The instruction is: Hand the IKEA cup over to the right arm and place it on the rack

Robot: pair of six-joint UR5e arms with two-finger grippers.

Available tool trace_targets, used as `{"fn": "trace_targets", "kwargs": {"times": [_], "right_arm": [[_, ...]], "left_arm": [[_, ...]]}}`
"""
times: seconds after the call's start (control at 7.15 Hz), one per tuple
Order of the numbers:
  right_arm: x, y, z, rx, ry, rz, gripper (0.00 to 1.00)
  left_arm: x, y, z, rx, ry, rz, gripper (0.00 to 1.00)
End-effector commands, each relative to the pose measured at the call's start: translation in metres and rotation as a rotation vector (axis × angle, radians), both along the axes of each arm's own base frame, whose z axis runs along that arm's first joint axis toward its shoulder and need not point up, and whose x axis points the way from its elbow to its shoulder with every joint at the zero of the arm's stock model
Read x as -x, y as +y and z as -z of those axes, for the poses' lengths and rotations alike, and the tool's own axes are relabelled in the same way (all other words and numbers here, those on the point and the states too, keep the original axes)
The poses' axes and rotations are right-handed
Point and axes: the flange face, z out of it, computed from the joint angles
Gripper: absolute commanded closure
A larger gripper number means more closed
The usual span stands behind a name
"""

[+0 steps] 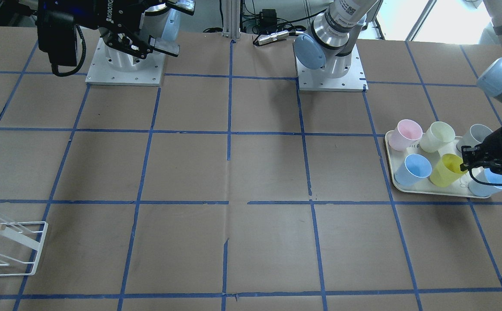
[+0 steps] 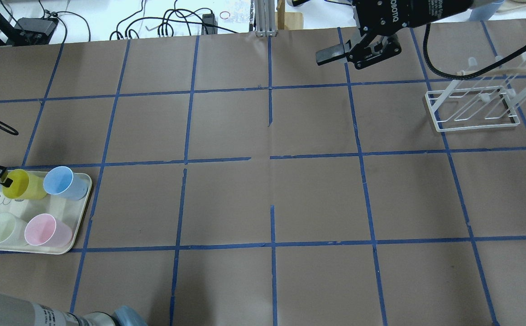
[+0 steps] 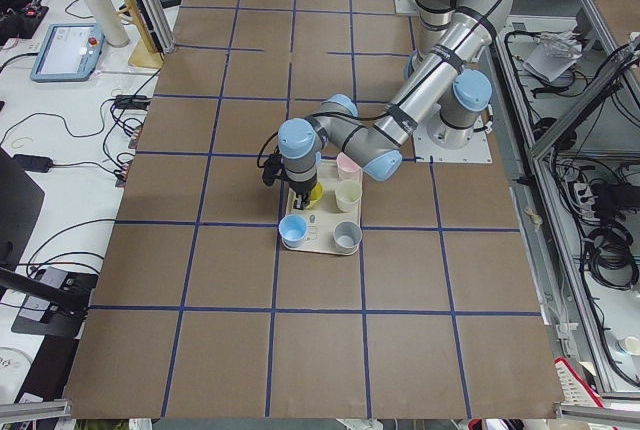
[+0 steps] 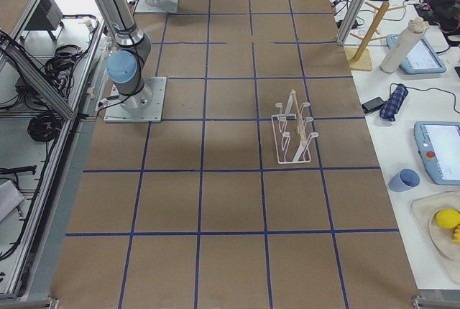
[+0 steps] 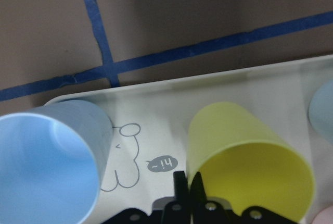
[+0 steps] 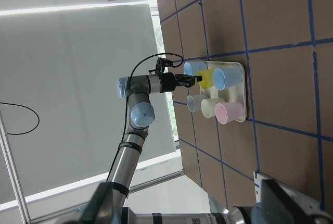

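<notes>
1. While the left gripper [image 1: 466, 162] hangs over the cream plastic tray with a rabbit drawing [image 1: 406, 186], its two black fingers [image 5: 180, 181] are clenched on the rim of the bright lemon-yellow plastic tumbler [image 1: 447, 170]. In the wrist view one finger is seen outside the wall and the other just inside it.
2. The lemon-yellow plastic tumbler [image 2: 25, 184] is found directly under these fingertips. It stands on the tray with its mouth up.
3. A light-blue plastic cup [image 5: 47, 161] is seen just beside the fingers, on the side opposite the tumbler. A second light-blue cup [image 2: 64, 182] stands just beyond the tumbler, away from the gripper.
4. Behind the left gripper, toward the robot's base, a pink cup [image 1: 408, 134], a pale cream-yellow cup [image 1: 439, 136] and a grey cup [image 1: 475, 134] are lined up in one row on the same tray.
5. The right gripper [image 2: 315, 29] is held in the air away from its own arm's base. Its jaws are spread wide and nothing is held between them.
6. The white wire rack with a thin wooden dowel [image 2: 471, 111] is set on the brown paper-covered table with blue tape lines [image 2: 263, 199]. It is well apart from the right gripper, on the side away from the left arm, and at the far end of the table from the left gripper.
</notes>
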Motion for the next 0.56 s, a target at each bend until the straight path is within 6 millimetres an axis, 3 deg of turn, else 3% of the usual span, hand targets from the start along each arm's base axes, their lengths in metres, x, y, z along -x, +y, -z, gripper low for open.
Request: {"fn": "trace_targets", "kwargs": {"times": [0.0,0.14,0.42], "right_arm": [[-0.001,0.002,-0.006,0.028,-0.022,0.003,0.00],[-0.002,0.001,-0.009,0.061,-0.016,0.000,0.00],[-0.004,0.002,-0.009,0.056,-0.019,-0.001,0.00]], "left_arm": [[0.001,-0.005,-0.026,0.003,0.005,0.007,1.00],[-0.003,-0.004,-0.047,-0.011,0.022,0.016,1.00],[0.014,-0.011,-0.106,-0.063,0.209,-0.007,1.00]]}}
